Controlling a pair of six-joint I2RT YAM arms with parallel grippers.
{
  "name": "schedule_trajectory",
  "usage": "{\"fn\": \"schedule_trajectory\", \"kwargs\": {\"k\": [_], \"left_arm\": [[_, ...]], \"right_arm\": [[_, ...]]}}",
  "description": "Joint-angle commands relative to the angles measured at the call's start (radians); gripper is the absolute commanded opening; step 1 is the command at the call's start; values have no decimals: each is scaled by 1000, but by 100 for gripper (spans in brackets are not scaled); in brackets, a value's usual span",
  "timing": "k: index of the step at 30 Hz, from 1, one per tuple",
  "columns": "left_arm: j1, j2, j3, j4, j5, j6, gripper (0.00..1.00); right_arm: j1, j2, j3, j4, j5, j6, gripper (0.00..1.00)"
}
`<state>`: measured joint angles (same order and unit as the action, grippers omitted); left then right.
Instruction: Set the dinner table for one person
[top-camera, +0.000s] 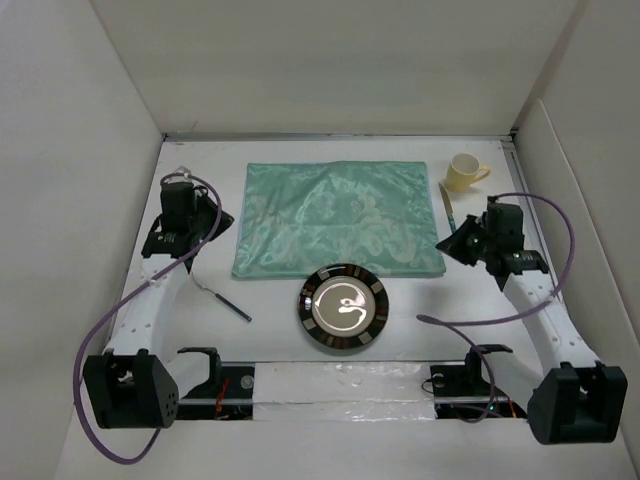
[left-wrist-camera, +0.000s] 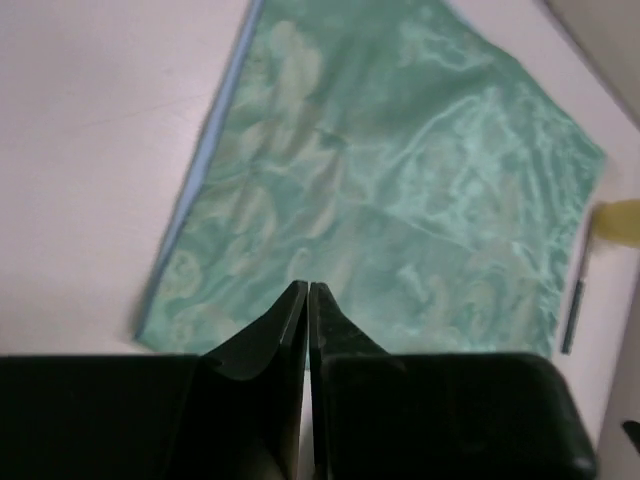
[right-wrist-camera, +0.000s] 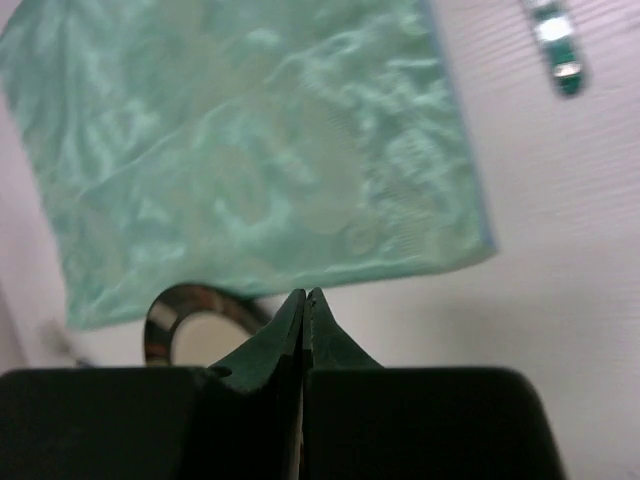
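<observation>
You have on the surface (top-camera: 270, 300) one placemat (top-camera: 338, 218), one plate (top-camera: 305, 310), one cup (top-camera: 464, 172), two utensils (top-camera: 235, 310); left pincer (left-wrist-camera: 308, 290) and right pincer (right-wrist-camera: 304, 295) both closed, empty.

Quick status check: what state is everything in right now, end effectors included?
Left end effector: shut, empty.
Right end effector: shut, empty.
Placemat: spread flat on the table.
Plate: right side up, at the placemat's near edge.
Cup: upright, past the placemat's far right corner.
Right utensil: flat, beside the placemat.
Left utensil: flat, on bare table.
</observation>
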<state>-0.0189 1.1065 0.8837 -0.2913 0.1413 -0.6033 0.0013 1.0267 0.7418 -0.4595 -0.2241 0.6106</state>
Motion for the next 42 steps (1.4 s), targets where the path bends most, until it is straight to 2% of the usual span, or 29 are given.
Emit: {"fn": "schedule_trajectory", "kwargs": {"k": [1, 3, 4, 5, 7, 9, 11, 12, 13, 16, 24, 27, 28, 30, 31, 36, 38, 39, 42], "left_arm": [[-25, -2, 40, 46, 165, 45, 0], [-82, 13, 78, 108, 156, 45, 0], [-163, 32, 95, 130, 118, 51, 0], [-208, 45, 118, 164, 97, 56, 0], [-315, 91, 207, 176, 61, 71, 0], [-389, 113, 279, 190, 28, 102, 0], [-488, 128, 307, 195, -37, 154, 11], [-515, 128, 314, 193, -54, 161, 22], [-530, 131, 313, 192, -68, 165, 26], [-530, 118, 262, 204, -40, 137, 34], [-530, 67, 227, 179, -78, 138, 34], [-530, 59, 250, 156, -88, 152, 35], [-530, 56, 258, 140, -103, 160, 35], [-530, 47, 261, 123, -117, 165, 35], [-530, 44, 261, 118, -130, 166, 35], [-530, 23, 291, 95, -170, 175, 35], [-521, 21, 311, 81, -181, 184, 38], [-521, 24, 337, 75, -186, 200, 38], [-507, 33, 405, 38, -245, 226, 43]], "right_arm": [[101, -39, -44, 24, -231, -28, 0], [152, -33, -116, 60, -277, 0, 1], [173, -18, -142, 82, -288, 12, 25], [213, -5, -165, 132, -316, 30, 40], [250, 16, -211, 171, -313, 54, 62], [298, 62, -235, 228, -308, 78, 67], [325, 122, -245, 272, -310, 95, 68], [350, 145, -252, 294, -319, 101, 68], [362, 166, -263, 307, -325, 104, 68], [396, 229, -286, 370, -311, 133, 65], [407, 383, -343, 550, -333, 172, 48], [407, 452, -348, 604, -353, 179, 35], [407, 467, -349, 613, -353, 182, 25], [407, 461, -351, 604, -350, 181, 12], [407, 446, -351, 592, -345, 181, 1], [407, 189, -289, 294, -308, 85, 0], [396, 113, -207, 143, -343, 36, 0], [396, 51, -173, 104, -363, 28, 0], [396, -3, -20, 64, -414, 52, 0]]}}
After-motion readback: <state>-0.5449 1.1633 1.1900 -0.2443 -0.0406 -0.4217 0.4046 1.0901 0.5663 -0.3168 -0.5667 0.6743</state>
